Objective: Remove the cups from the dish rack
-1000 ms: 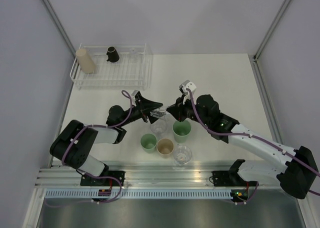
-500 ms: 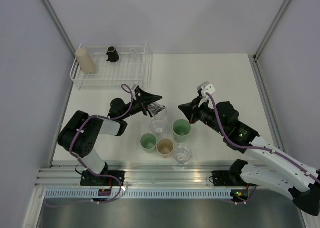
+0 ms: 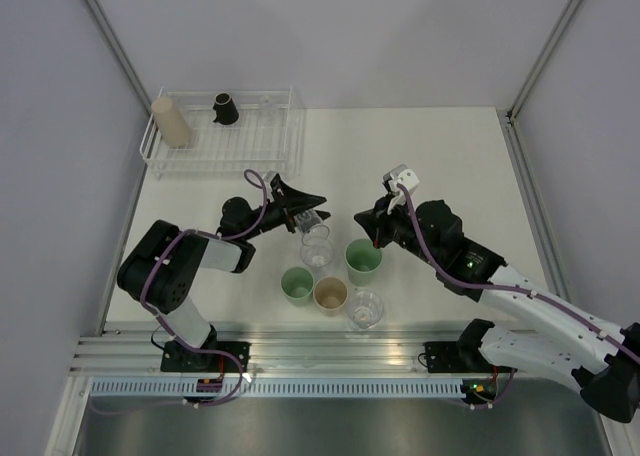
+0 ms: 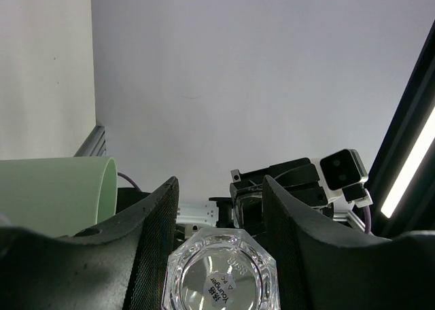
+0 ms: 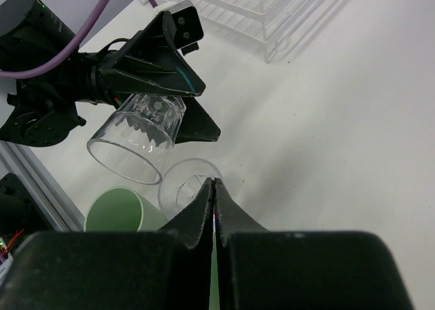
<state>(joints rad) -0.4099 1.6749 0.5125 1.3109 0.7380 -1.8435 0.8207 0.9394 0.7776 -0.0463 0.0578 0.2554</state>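
The white wire dish rack [image 3: 222, 148] stands at the back left and holds a tan cup [image 3: 171, 121] standing upside down, a black cup [image 3: 226, 108] and a clear cup [image 3: 267, 106]. My left gripper [image 3: 312, 212] is shut on a clear cup [image 3: 314, 222] by its base [image 4: 221, 272], holding it tipped on its side above the table. Under it stands another clear cup [image 3: 317, 254]. My right gripper [image 3: 362, 221] is shut and empty, its tips [image 5: 213, 184] just right of the held clear cup [image 5: 139, 147].
Near the front stand two mint green cups [image 3: 363, 261] [image 3: 297, 285], a tan cup [image 3: 330, 294] and a clear cup [image 3: 366, 309]. The rack's corner [image 5: 272, 11] shows in the right wrist view. The metal rail runs along the near edge.
My right gripper has drawn back rightward from the clear cup, shut, then edged left again. The left gripper keeps the cup, now tipped more on its side and slightly lower.
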